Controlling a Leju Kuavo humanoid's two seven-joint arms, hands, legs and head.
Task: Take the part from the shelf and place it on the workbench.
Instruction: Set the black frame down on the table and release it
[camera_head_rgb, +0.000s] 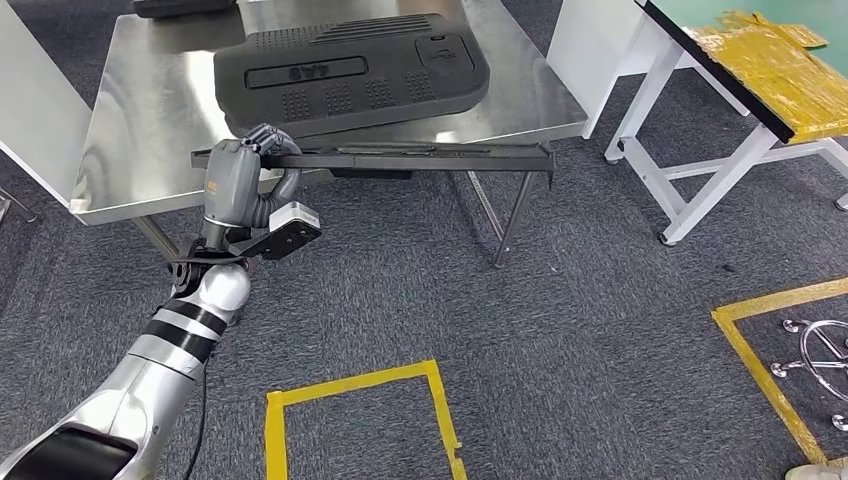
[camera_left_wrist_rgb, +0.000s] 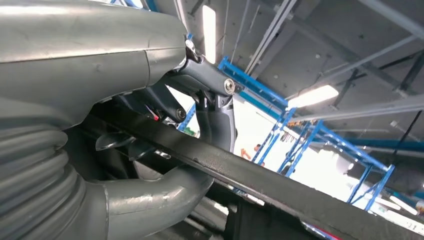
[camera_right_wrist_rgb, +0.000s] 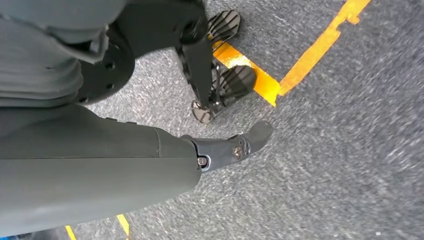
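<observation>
Left hand (camera_head_rgb: 262, 150) gripped one end of the part (camera_head_rgb: 400, 154), a long thin black bar, fingers wrapped round it at left-centre of the head frame. Bar ran level toward the right, hanging just off the near edge of the workbench (camera_head_rgb: 150, 110), not yet resting on it. Left wrist view showed the same bar (camera_left_wrist_rgb: 260, 180) crossing diagonally over the thumb (camera_left_wrist_rgb: 150, 200), matte black with a scuffed edge.

Right hand (camera_right_wrist_rgb: 220, 100) hung low over the carpet, fingers apart, holding nothing.

Step, as judged: carry done, placement pending. Next move likely calls for lifting the bar above the edge and pushing it forward onto bare steel, keeping the far end from dipping, since it is held at one end only.

Workbench top was brushed stainless, reflective, square-cornered. Big black moulded panel (camera_head_rgb: 350, 70) with ribbed vents lay on it in the upper centre, taking much of the room. Floor was grey carpet with yellow tape (camera_head_rgb: 360, 385) outlines.
</observation>
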